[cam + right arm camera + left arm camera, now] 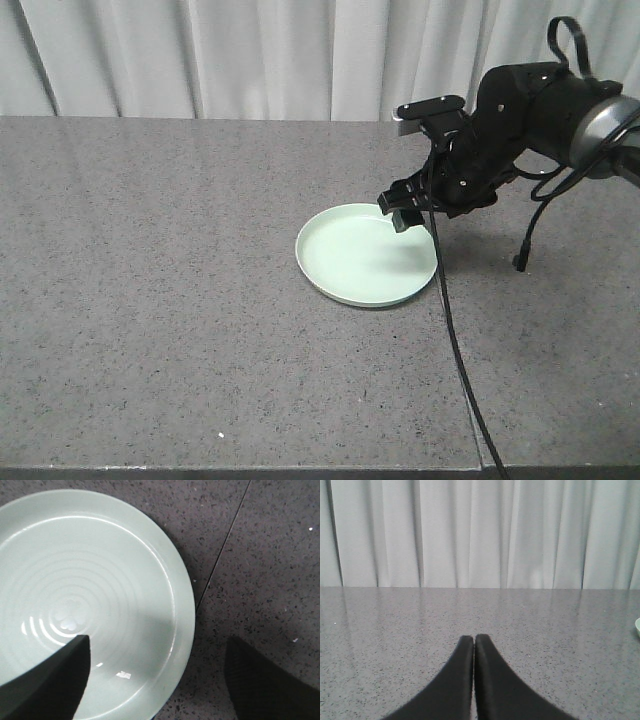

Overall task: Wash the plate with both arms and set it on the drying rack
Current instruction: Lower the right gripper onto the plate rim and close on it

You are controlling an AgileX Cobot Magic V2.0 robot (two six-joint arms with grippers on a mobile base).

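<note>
Plate lay flat on grey speckled counter, right of centre, close beside thin dark seam in counter. Right arm reached in from right, wrist tilted down at plate's far-right rim. Right jaws spread wide, grasping nothing: one finger over plate's inside, other finger outside rim over counter; contact with plate unclear. Left jaws pressed together, empty, low over counter, facing pale curtain. Sliver of plate showed at right edge of left wrist view.
</note>
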